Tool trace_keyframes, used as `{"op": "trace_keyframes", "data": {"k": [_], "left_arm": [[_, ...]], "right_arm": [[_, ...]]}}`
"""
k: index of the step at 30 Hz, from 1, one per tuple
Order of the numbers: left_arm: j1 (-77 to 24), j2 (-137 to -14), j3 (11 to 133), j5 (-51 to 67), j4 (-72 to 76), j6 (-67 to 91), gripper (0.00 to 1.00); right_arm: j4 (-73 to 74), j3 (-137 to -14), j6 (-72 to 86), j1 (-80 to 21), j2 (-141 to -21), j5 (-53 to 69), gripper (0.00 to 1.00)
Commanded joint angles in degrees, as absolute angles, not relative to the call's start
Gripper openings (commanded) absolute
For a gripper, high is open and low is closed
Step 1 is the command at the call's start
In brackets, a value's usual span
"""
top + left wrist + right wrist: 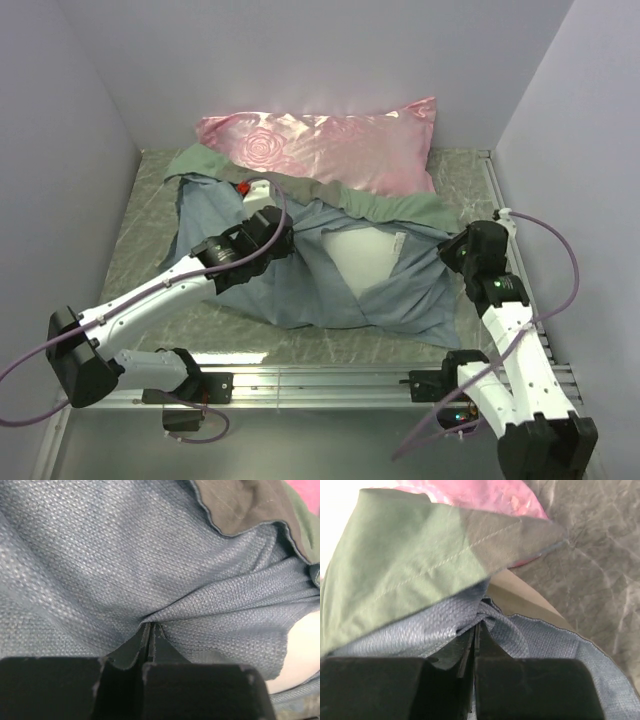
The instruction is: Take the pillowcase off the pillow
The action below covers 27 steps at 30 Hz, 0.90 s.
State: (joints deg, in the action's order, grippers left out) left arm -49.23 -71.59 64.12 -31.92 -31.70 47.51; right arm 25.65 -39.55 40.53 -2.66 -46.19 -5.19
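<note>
Top external, left hand (289, 243), right hand (447, 251) gripping pillowcase (400, 292)

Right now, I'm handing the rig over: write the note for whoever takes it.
Left pincer: shut on a fold of the pillowcase, grey-blue inside up.
Right pincer: shut on the pillowcase near its right edge.
Pillow: off-white part shows through the opening, the rest under cloth; pink pillow lies behind.
Done: both grips on. Left: draw the pillowcase off the pillow.
</note>
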Motion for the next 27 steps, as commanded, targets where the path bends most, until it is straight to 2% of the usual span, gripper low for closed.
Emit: {"op": "trace_keyframes", "data": {"k": [1,6,8,9,11,12,14,18,22,27], "left_arm": [[-44.7,-68.5,60.4,-32.1,-34.7,45.2,0.01],[-44.3,-69.4,58.8,-28.1,-32.6,44.4,0.01],[-44.3,-70.0,58.0,-27.0,-31.0,44.2,0.00],[-44.4,-70.4,57.9,-26.2,-30.7,44.1,0.01],[-44.3,-71.5,57.8,-25.6,-29.7,43.9,0.01],[-44.3,-71.8,57.9,-25.0,-29.4,44.0,0.01],[-44.4,-72.7,58.3,-24.3,-28.7,43.9,0.01],[-44.5,-73.4,59.6,-23.3,-28.5,43.4,0.01],[-44.9,-74.3,62.7,-22.4,-29.2,42.4,0.04],[-46.4,-76.7,66.6,-23.3,-30.9,41.8,0.06]], "right_arm": [[25.2,-39.8,36.6,2.9,-48.8,-4.0,0.00],[21.1,-36.9,36.7,2.3,-49.8,3.2,0.00],[20.8,-36.2,37.0,-0.7,-47.1,2.4,0.07],[22.0,-36.4,37.1,-2.2,-46.1,1.3,0.18],[23.6,-38.1,36.8,-4.7,-44.2,-1.0,0.25],[25.6,-39.0,36.7,-5.3,-43.9,-1.4,0.34],[27.4,-41.4,36.3,-6.1,-42.2,-1.2,0.43],[32.5,-45.5,36.1,-7.6,-37.4,-2.7,0.55],[33.4,-47.9,36.8,-12.9,-34.9,-2.7,0.59],[32.7,-50.1,37.8,-24.5,-40.1,-11.6,0.61]]}}
